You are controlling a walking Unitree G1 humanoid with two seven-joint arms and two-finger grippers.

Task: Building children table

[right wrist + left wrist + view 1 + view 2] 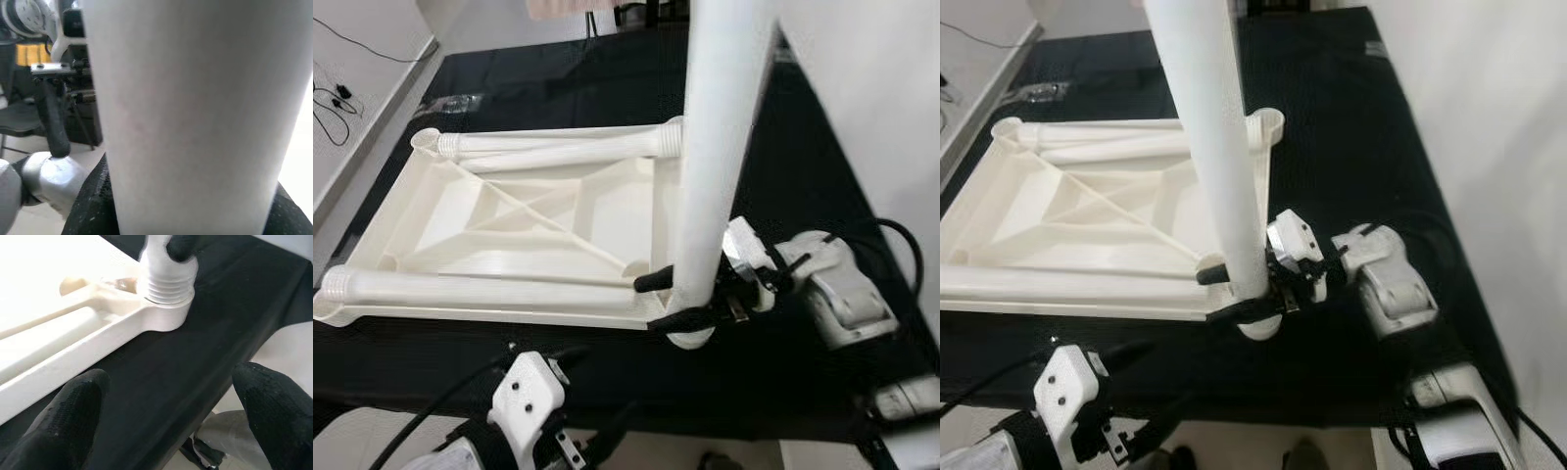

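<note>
Nearest the camera, the left gripper (166,416) is hovering over the black mat (803,186) with its fingers (63,421) spread wide and holding nothing. Beyond it, the right gripper (677,299) is clamping the base of an upright white leg (715,147), whose top is cut off by the frame. The leg's threaded end (168,286) is sitting in the corner socket of the upturned tabletop (519,220). Farther back, two legs (558,147) are lying across it.
</note>
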